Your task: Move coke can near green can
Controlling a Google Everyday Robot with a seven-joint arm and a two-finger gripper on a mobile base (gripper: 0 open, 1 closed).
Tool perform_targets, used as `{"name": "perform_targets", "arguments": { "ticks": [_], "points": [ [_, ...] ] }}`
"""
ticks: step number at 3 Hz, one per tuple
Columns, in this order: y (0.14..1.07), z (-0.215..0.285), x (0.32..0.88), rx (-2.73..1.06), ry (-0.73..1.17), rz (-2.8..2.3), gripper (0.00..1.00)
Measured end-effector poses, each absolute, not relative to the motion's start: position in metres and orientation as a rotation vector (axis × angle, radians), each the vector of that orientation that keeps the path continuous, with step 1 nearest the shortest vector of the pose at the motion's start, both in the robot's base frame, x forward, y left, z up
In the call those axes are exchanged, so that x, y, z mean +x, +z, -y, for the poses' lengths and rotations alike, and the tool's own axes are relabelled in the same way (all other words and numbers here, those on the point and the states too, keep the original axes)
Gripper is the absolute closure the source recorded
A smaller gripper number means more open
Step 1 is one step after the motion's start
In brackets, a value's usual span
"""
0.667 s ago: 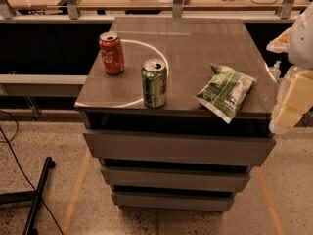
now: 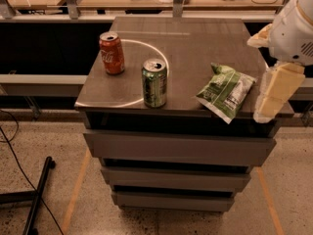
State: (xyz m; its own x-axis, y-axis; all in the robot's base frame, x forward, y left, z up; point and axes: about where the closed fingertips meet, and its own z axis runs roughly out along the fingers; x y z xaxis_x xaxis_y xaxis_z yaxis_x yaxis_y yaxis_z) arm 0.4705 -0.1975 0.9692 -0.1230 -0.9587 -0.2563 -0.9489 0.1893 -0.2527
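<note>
Lettering in white script marks the red-orange aluminium coke can (image 2: 112, 53), upright on the grey cabinet top (image 2: 195, 48), back-left of the mottled green aluminium can (image 2: 154, 82) and not touching it. My gripper (image 2: 271, 97) hangs at the right edge beside the green-and-white snack bag (image 2: 226, 91); it is open.

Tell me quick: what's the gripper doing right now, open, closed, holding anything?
Gripper: at the right edge of the cabinet, beside the snack bag, well away from the coke can; it is open.
</note>
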Motion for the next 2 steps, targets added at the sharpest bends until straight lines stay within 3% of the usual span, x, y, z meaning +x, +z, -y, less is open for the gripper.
{"name": "perform_targets", "arguments": {
  "ticks": [2],
  "points": [
    [0.976,0.163,0.550,-1.849,0.098,-1.812,0.00]
  ]
}}
